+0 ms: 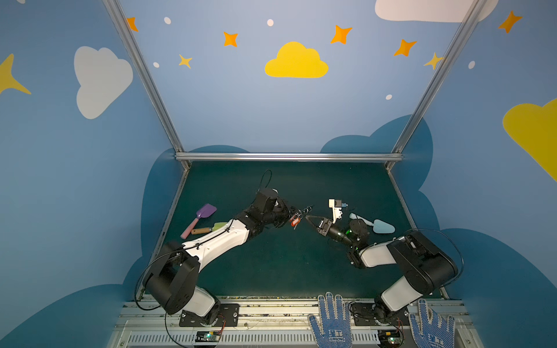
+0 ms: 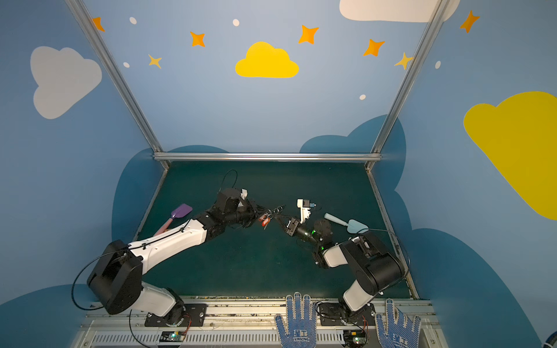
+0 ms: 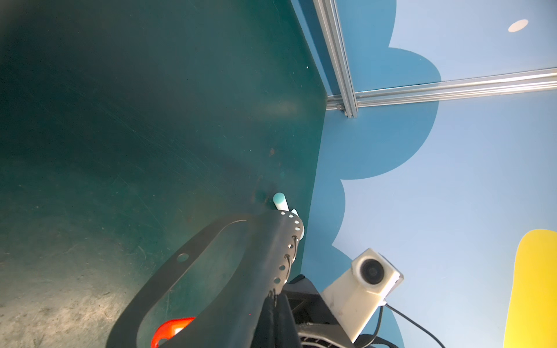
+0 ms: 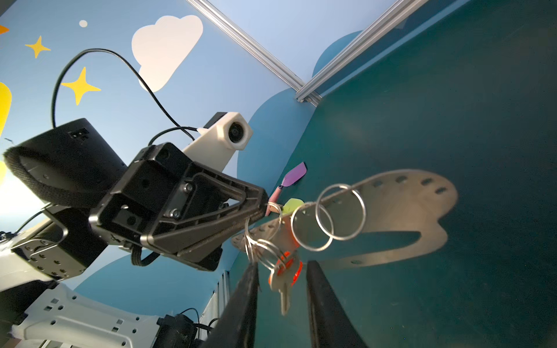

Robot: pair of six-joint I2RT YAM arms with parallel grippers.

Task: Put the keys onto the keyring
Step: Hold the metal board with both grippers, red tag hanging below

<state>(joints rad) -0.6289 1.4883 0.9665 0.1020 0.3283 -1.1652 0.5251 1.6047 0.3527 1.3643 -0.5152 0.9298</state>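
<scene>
Steel glints inside my right claw (image 4: 283,265), its jaws spread: the keys (image 4: 281,281) dangle between them untouched, seemingly hooked through an edge hole of the keyring (image 4: 391,211), which my left claw (image 4: 265,208) pinches aloft above the green table (image 4: 452,105). To finish well, I judge, I should draw straight back, brushing nothing, while the left grip holds the keyring level.

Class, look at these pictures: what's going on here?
The left gripper is clamped on the edge of the grey keyring, holding it above the table. The keys hang from split rings that appear threaded through its holes. The right gripper stands open either side of the dangling key, not gripping it.
</scene>
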